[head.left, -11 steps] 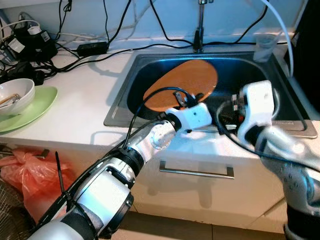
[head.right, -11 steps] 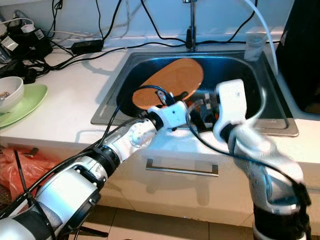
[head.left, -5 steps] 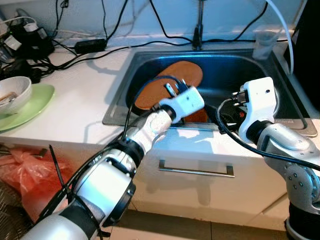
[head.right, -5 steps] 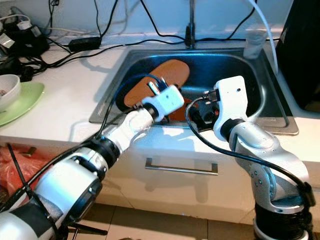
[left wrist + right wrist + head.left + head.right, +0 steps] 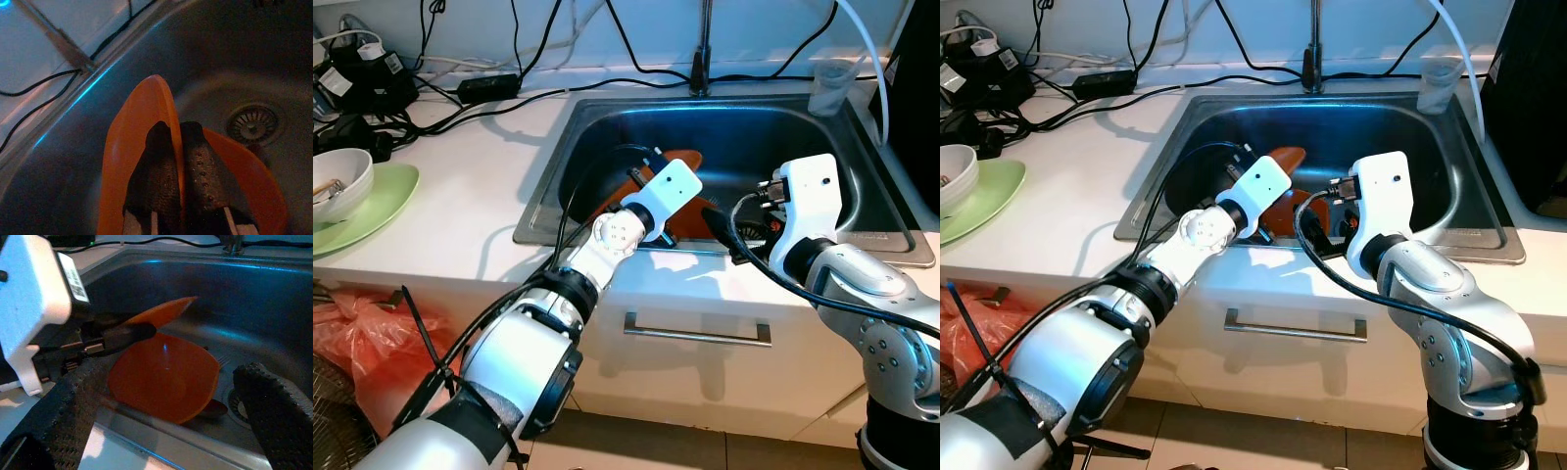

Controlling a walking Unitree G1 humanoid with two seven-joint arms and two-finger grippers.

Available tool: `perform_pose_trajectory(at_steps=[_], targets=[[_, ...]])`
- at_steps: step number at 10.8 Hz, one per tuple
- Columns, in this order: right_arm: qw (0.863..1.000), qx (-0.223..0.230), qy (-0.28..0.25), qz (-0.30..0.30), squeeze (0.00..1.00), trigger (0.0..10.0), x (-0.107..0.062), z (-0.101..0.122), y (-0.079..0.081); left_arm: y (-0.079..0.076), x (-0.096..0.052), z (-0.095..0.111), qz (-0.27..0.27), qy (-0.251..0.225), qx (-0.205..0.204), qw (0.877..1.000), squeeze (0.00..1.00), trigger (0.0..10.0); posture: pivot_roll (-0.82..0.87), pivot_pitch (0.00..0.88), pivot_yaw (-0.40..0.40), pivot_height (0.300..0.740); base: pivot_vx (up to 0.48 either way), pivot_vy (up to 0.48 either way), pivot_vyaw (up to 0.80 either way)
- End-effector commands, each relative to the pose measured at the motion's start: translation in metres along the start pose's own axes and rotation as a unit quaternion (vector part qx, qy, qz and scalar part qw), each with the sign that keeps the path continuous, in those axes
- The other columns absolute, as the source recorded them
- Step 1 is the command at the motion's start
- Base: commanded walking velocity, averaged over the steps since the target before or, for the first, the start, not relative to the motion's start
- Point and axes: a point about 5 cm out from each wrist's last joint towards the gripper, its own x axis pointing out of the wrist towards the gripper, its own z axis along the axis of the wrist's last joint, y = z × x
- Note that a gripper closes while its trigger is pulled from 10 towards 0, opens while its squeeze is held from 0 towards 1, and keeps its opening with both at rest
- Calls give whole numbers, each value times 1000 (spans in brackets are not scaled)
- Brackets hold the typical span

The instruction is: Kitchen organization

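Two black fingers (image 5: 195,181) of the left gripper (image 5: 176,181) pinched on the rim of an orange plate (image 5: 129,161), one finger on each face, holding it tipped on edge at lower centre of the left wrist view. Beneath it, at lower right of that frame, a second orange dish (image 5: 254,196), lying in the steel sink (image 5: 274,63) beside the drain (image 5: 252,122). In the right wrist view, the right gripper (image 5: 161,426) spread wide, one finger at lower left and the other at lower right of the frame, empty, aimed at the orange bowl-like dish (image 5: 166,382) at centre, with what looks like a fork (image 5: 222,363) next to it. In the left eye view, both wrists at mid frame just inside the sink's front wall, the plate (image 5: 680,162) showing as a thin orange sliver above the left wrist. At far left of the frame, a white bowl (image 5: 342,181) on a green plate (image 5: 372,211) on the counter (image 5: 470,186); black cables (image 5: 489,88) along the upper edge. Probably lowering the plate into the sink. Next, likely setting it down in the sink, gripped firmly enough against slipping on the smooth edge.
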Motion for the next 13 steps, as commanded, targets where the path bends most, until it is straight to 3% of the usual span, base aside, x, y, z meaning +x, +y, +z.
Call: perform_pose_trajectory(at_steps=[1, 3, 4, 5, 6, 7, 8, 9, 11, 13], targets=[[1000, 0, -3, 7, 0, 10000, -1, 3, 4, -2, 0, -4, -22, 20, 20, 999, 0, 784, -233, 85, 125, 740, 0, 0, 0], [1000, 1, -2, 5, 0, 10000, -2, 4, 4, -10, 0, -8, -49, 32, 30, 998, 0, 1765, -239, 91, 128, 740, 0, 0, 0], [1000, 1, -2, 4, 0, 10000, -3, 4, 4, -15, 0, -10, -62, 38, 33, 997, 0, 2863, -244, 94, 129, 740, 0, 0, 0], [1000, 1, -2, 3, 0, 10000, -3, 4, 4, -16, -1, -11, -66, 39, 33, 996, 0, 2863, -244, 94, 129, 740, 0, 0, 0], [1000, 1, -4, 2, 0, 10000, -4, 5, 4, -8, -1, -14, -31, 56, 8, 998, 0, 3882, -249, 97, 134, 740, 0, 0, 0], [1000, 2, -5, 2, 0, 10000, -4, 5, 5, -3, -2, -14, -12, 60, -17, 998, 0, 3961, -249, 98, 135, 740, 0, 0, 0], [1000, 3, -6, 3, 0, 10000, -4, 6, 6, 13, -3, -14, 33, 69, -61, 995, 0, 4667, -247, 100, 137, 740, 0, 0, 0], [1000, 4, -6, 3, 0, 10000, -4, 6, 6, 20, -5, -16, 44, 79, -72, 993, 0, 10000, -246, 101, 143, 740, 0, 0, 0], [1000, 4, -7, 4, 0, 10000, -4, 6, 8, 15, -5, -21, 29, 96, -67, 993, 0, 10000, -250, 102, 152, 740, 0, 0, 0], [1000, 5, -8, 1, 0, 10000, -5, 5, 8, 1, -4, -25, -2, 114, -48, 992, 0, 10000, -261, 104, 158, 740, 0, 0, 0]])
